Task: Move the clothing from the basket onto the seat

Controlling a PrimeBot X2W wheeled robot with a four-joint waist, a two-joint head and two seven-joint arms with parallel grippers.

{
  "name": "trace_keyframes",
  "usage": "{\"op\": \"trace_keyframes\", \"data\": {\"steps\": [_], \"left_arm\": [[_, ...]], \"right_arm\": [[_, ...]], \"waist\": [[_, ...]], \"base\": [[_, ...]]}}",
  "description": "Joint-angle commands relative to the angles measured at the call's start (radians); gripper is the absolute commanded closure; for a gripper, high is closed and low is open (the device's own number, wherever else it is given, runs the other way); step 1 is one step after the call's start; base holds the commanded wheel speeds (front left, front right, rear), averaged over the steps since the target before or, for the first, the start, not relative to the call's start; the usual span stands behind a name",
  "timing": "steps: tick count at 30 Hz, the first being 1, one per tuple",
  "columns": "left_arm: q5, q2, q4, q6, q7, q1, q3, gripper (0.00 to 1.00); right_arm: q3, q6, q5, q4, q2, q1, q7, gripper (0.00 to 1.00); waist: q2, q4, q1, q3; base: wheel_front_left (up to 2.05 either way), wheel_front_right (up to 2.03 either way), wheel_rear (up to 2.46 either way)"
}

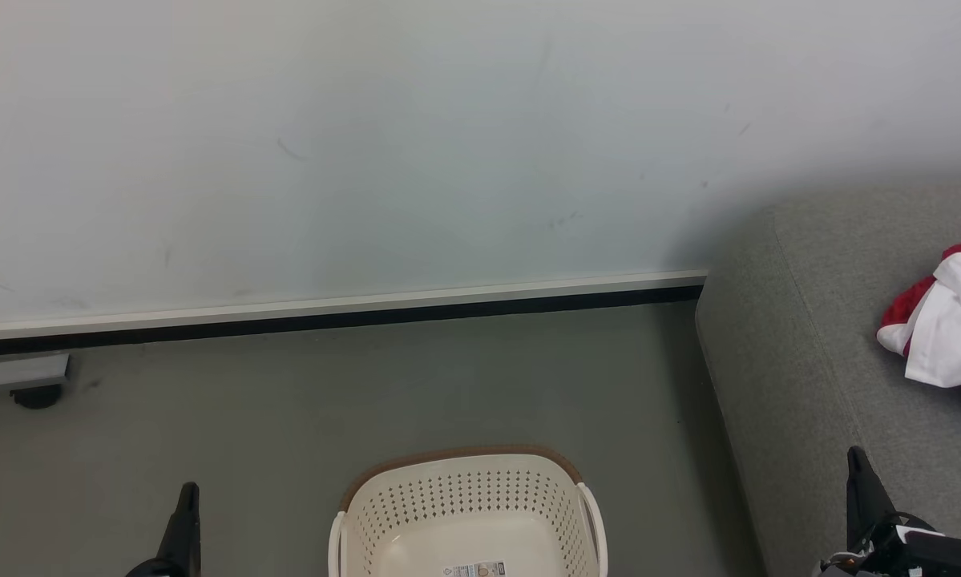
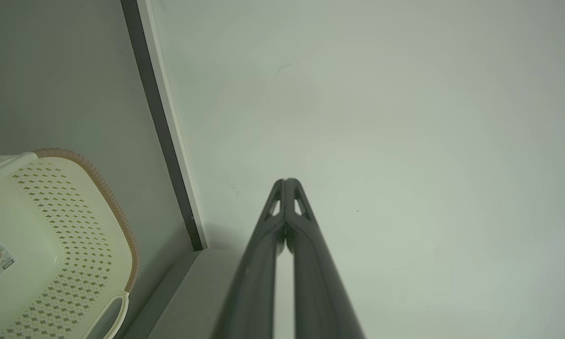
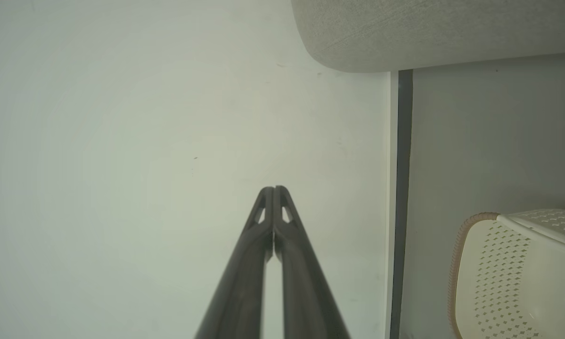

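Dark-fingered left gripper (image 1: 189, 498) at seven o'clock and right gripper (image 1: 855, 466) at five o'clock each have their fingertips pressed together, gripping nothing. Between them at six o'clock sits the oval cream perforated plastic basket (image 1: 464, 493), with a label sticker (image 1: 474, 570) on its floor. Farther off, at three o'clock, red-and-white fabric clothing (image 1: 949, 328) lies on the grey woven sofa seat (image 1: 801, 377).

Laundry basket (image 1: 468, 513), between the two grippers: cream-white, walls dotted with rows of small holes, rim brown, handles white. Label sticker (image 1: 474, 570) on its floor: white with dark print.
Left gripper (image 2: 287, 181), right gripper (image 3: 274, 188): fingers dark grey.
Clothing (image 1: 949, 328), ahead of the right gripper: bright red and white.
Sofa cushion (image 1: 801, 377) under it: mid grey, fine weave.
Floor (image 1: 288, 417): flat grey-green.
Wall (image 1: 368, 144): pale, faint dark scuffs.
Skirting (image 1: 328, 308): white over black.
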Motion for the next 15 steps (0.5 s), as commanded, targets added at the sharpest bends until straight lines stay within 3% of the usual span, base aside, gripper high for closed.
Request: {"op": "trace_keyframes", "data": {"steps": [1,15], "left_arm": [[-0.01,-0.001,0.004,-0.002,0.003,-0.001,0.005,1.0],[-0.01,-0.001,0.004,-0.002,0.003,-0.001,0.005,1.0]], "right_arm": [[-0.001,0.0,-0.01,0.0,0.003,-0.009,0.006,1.0],[-0.006,0.0,-0.012,0.0,0.006,-0.009,0.007,1.0]], "waist": [[-0.0001,0.0,0.0001,0.0],[-0.0001,0.0,0.0001,0.0]], "base": [[0.0,0.0,0.0],[0.0,0.0,0.0]]}}
